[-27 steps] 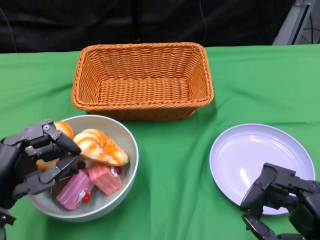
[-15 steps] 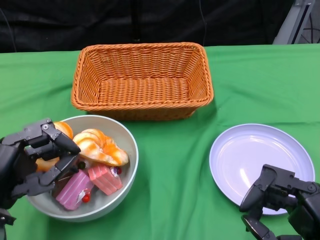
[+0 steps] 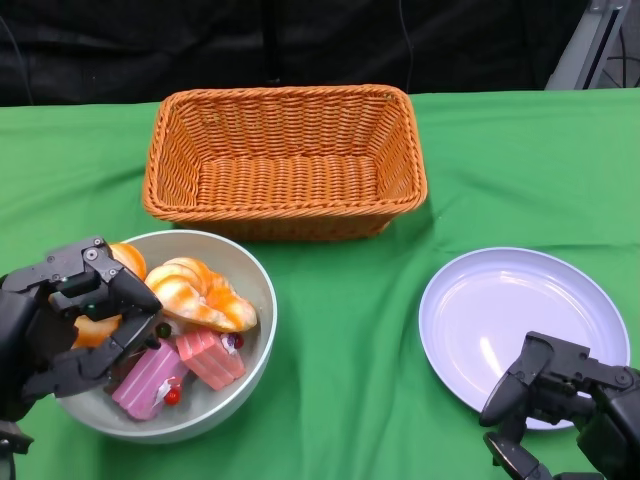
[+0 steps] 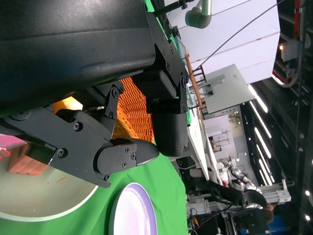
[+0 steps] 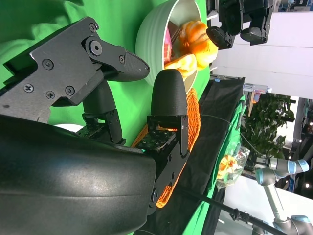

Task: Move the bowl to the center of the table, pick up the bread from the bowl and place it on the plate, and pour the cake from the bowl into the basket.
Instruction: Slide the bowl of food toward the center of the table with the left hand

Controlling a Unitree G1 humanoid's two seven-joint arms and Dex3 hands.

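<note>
Head cam gives us a top-down look at the basket (image 3: 285, 160); both wrist cams catch it too, sideways, up close.

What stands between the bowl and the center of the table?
Nothing visible. Bare green cloth lies between the bowl and the plate, in front of the basket. The left robot hand is over the bowl's near-left rim.

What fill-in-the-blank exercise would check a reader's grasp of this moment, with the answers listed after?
1. The bread and pink cake lie inside the ____.
2. The basket sits on a cloth coloured ____.
3. The fingers of the left hand reach over the bowl, while the right hand is at the near edge of the ____.
4. The plate holds ____.

Missing words: bowl; green; plate; nothing
</note>
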